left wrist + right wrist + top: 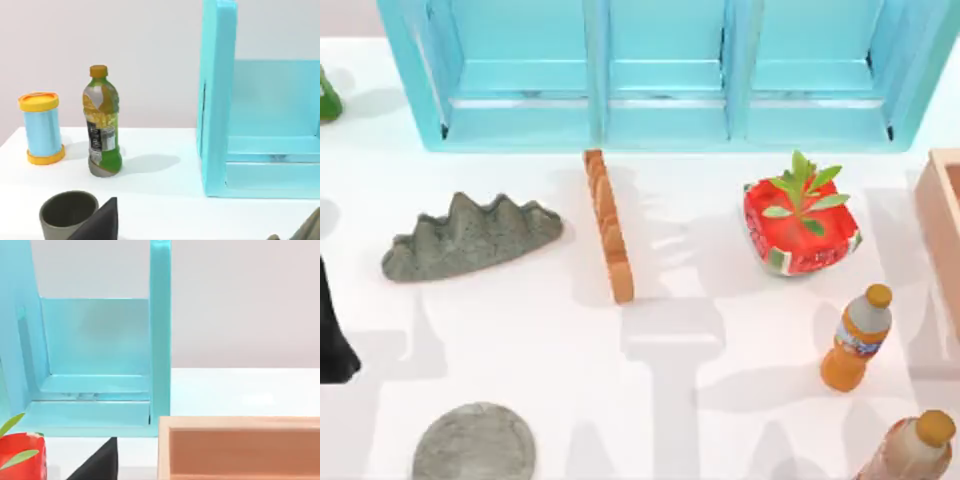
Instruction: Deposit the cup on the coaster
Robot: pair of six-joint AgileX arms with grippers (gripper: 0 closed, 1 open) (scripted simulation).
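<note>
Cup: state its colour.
Dull grey-green, plain; the cup shows best in the left wrist view.

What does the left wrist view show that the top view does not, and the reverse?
Left wrist view adds: the cup, upright on the table, the left end effector close by it, and a blue canister with a yellow lid. Top view adds: the coaster, the watermelon-patterned pot and an orange bottle. Both share: the turquoise shelf and the white table.
</note>
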